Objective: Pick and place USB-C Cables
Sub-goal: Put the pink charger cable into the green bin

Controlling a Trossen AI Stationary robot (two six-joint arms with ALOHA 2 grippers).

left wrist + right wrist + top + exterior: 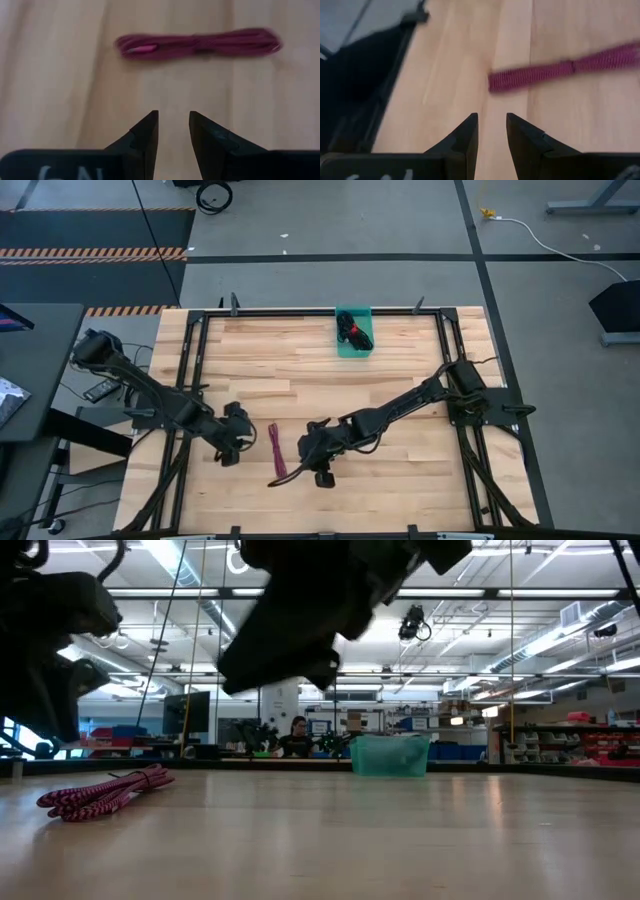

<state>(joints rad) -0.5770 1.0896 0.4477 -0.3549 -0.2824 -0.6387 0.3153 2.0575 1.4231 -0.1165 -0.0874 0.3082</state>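
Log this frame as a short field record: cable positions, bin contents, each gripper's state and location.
cable on table: one magenta USB-C cable, bundled, lying loose on the wooden table between the two grippers
bin: teal bin at the table's far edge, holding dark cables with red parts; count cannot be told
left gripper: open, empty, beside the magenta cable
right gripper: open, empty, on the cable's other side
contact: neither gripper touches the cable
background: a person beyond the table, in the low view
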